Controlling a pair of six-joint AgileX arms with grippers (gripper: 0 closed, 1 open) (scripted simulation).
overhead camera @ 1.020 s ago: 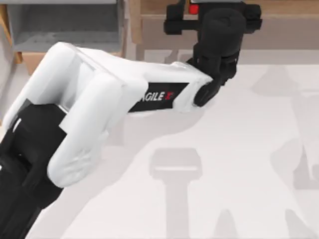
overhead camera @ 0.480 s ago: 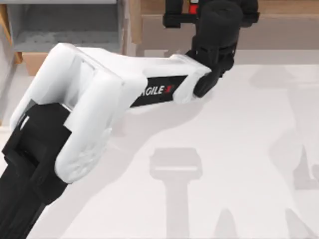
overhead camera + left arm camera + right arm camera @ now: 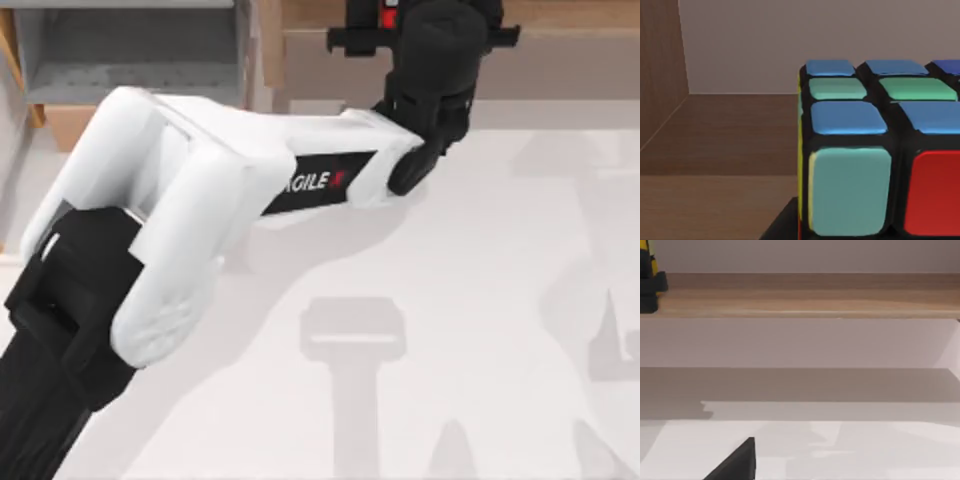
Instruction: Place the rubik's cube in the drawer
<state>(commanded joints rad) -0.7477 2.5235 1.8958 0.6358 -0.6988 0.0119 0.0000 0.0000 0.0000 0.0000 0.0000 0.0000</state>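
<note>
One wooden shelf [image 3: 560,15] lies under the left hand [image 3: 388,20], pinching the rubik's cube [image 3: 875,150].

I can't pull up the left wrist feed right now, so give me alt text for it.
A small rubik's cube with blue, green, pale teal and red square stickers on a black grid sits very close to the camera, on a brown wooden shelf. A wooden side wall rises at one end of the shelf, and a plain pale back wall stands behind it.
</note>
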